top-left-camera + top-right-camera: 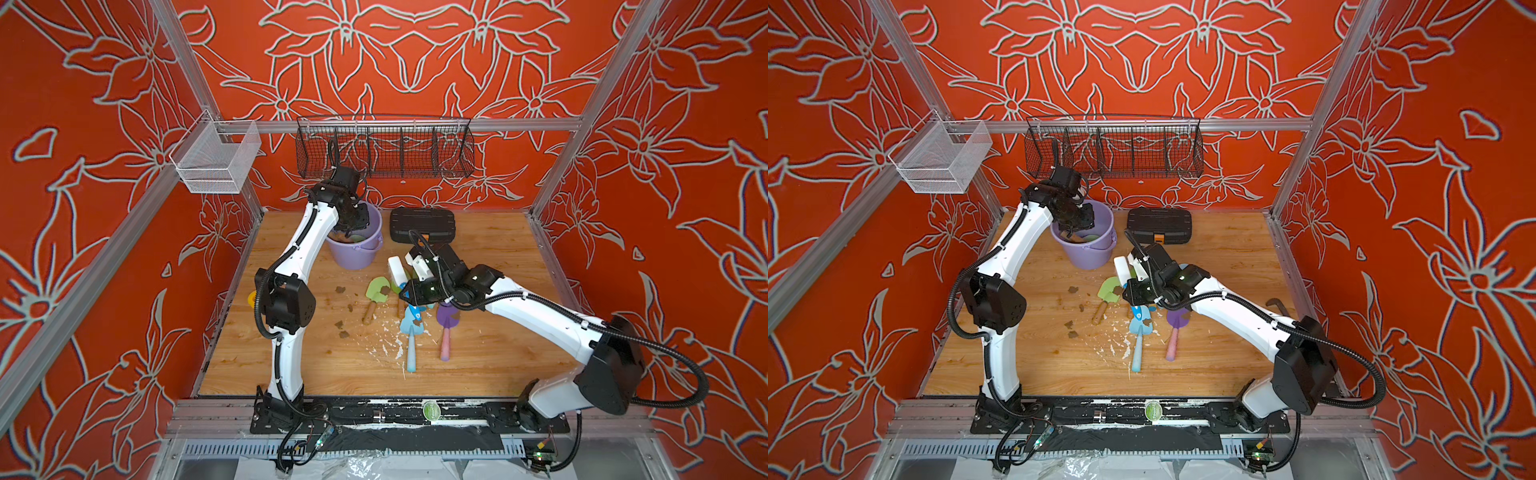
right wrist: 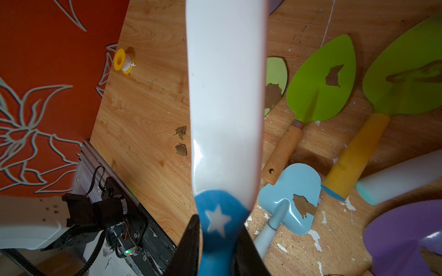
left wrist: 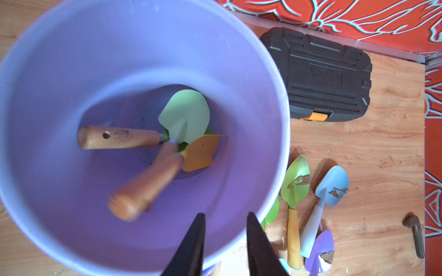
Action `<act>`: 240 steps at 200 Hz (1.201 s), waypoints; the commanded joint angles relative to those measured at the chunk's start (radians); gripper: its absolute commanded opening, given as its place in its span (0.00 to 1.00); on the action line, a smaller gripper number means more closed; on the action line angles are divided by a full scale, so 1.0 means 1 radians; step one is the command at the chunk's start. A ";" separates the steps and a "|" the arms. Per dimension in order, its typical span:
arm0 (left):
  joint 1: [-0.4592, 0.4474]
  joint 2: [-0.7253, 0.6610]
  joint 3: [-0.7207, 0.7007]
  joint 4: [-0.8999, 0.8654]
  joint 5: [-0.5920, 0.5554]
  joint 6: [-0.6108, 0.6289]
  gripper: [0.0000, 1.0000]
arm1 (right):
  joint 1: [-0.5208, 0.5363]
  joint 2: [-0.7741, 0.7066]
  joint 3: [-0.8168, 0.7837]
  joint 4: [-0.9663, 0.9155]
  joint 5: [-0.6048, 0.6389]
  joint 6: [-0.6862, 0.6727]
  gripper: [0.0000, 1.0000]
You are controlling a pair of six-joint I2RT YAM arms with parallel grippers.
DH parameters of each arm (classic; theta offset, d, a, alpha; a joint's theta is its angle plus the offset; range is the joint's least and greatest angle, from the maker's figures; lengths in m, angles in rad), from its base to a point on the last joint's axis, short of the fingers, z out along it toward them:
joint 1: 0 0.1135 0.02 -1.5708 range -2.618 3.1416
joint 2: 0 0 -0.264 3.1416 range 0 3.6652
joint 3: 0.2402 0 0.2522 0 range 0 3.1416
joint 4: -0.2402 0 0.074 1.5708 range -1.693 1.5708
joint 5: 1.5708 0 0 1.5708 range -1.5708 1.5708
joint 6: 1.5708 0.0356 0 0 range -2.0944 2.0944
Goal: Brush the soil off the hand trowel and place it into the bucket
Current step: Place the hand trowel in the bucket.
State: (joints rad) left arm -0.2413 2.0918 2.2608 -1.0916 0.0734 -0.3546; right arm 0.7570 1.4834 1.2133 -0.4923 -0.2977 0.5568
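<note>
1. Directly beneath my left pincer [image 3: 226, 215], its jaws parted and empty, three trowels [image 3: 184, 117] lie inside the bucket [image 3: 35, 167].
2. My right pincer [image 2: 218, 224], clamped on the brush [image 2: 224, 95], is nearer the green trowel [image 2: 320, 90] on the surface [image 2: 148, 114]. That trowel has soil [image 2: 333, 76] on its blade and lies crosswise just beside the pincer.

The left gripper [image 1: 1075, 230] hangs over the mouth of the lavender bucket [image 1: 1096, 255]. Inside the bucket a wooden handle [image 1: 1076, 240] and a pale green blade [image 1: 1093, 238] show. A black case [image 1: 1158, 222] with an orange latch lies near the bucket. The right gripper [image 1: 1126, 291] holds a white brush [image 1: 1120, 266] upright, just beside a green trowel [image 1: 1109, 289]. A blue trowel [image 1: 1139, 332] and a purple trowel [image 1: 1177, 322] lie close by. Brown soil clumps [image 1: 1073, 289] and white flecks dot the wooden table [image 1: 1225, 257].
</note>
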 commanded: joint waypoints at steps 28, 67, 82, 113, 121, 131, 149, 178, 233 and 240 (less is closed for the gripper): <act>0.000 -0.192 -0.171 0.047 0.074 -0.023 0.33 | 0.001 0.004 0.044 0.007 -0.058 -0.031 0.00; -0.053 -0.507 -0.639 0.269 0.178 -0.112 0.43 | 0.017 -0.009 -0.002 0.058 -0.120 -0.030 0.00; -0.089 -0.627 -0.824 0.367 0.202 -0.170 0.47 | 0.033 -0.006 -0.006 0.055 -0.130 -0.037 0.00; -0.162 -0.801 -1.073 0.460 0.195 -0.269 0.56 | 0.063 -0.012 -0.011 0.032 -0.149 -0.045 0.00; -0.171 -0.837 -1.133 0.500 0.209 -0.297 0.59 | 0.070 -0.015 -0.012 0.030 -0.154 -0.044 0.00; -0.173 -0.883 -1.216 0.578 0.236 -0.344 0.62 | 0.077 -0.017 -0.013 0.030 -0.172 -0.047 0.00; -0.173 -0.942 -1.330 0.682 0.244 -0.400 0.66 | 0.085 -0.021 -0.026 0.050 -0.207 -0.040 0.00; -0.173 -0.967 -1.372 0.725 0.249 -0.400 0.67 | 0.103 -0.004 -0.016 0.049 -0.222 -0.040 0.00; -0.174 -0.956 -1.414 0.827 0.336 -0.440 0.68 | 0.115 0.024 0.001 0.072 -0.206 -0.027 0.00; -0.173 -0.949 -1.416 0.839 0.352 -0.447 0.68 | 0.114 0.027 0.005 0.075 -0.201 -0.028 0.00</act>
State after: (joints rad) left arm -0.4126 1.1343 0.8547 -0.3279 0.3634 -0.7666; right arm 0.8658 1.4952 1.1866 -0.4511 -0.4965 0.5278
